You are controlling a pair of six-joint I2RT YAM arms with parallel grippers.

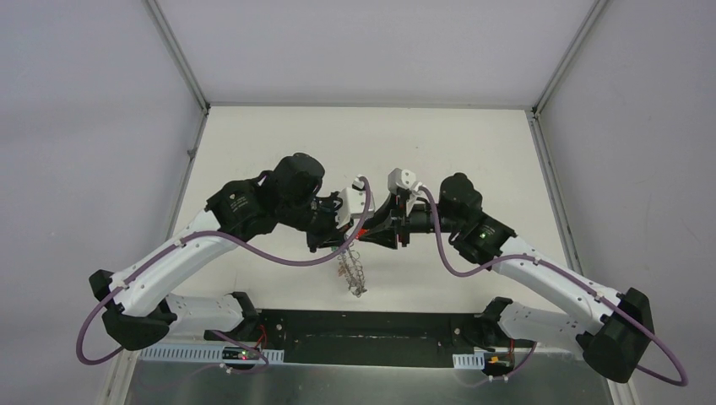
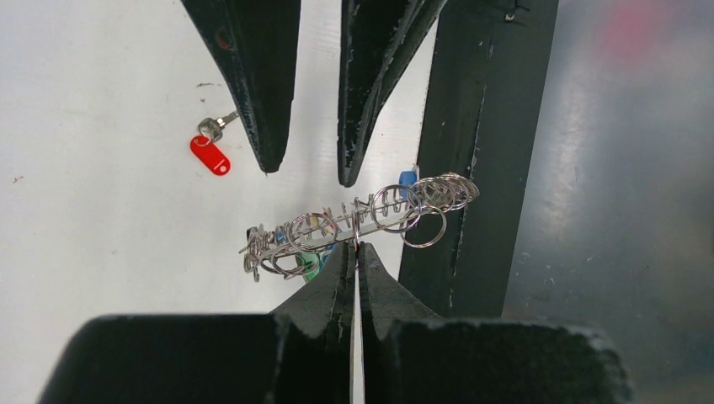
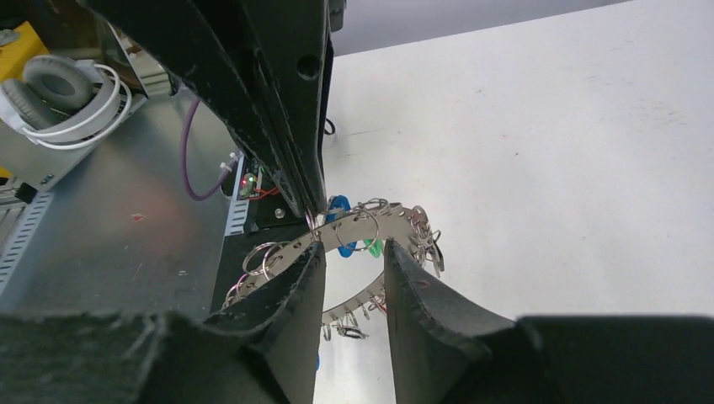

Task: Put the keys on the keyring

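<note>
**Left pincer clamped on the ring, right pincer open beside it**

The left gripper [image 2: 355,249] has its two black fingers pressed together on the rim of the large flat grey metal keyring [image 2: 362,220]. The ring hangs from that grip, wire loops bristling along its edge. Facing it, the right gripper [image 3: 354,252] stands with fingers parted and holds nothing. The ring's band runs just past its tips. A blue plastic tag [image 3: 339,206] and a green plastic tag [image 3: 371,246] show at the ring, but their keys are hidden. The small silver key with the red oblong tag [image 2: 210,154] lies flat on the white tabletop [image 2: 84,252], apart from the ring, beyond the right fingers.
</note>
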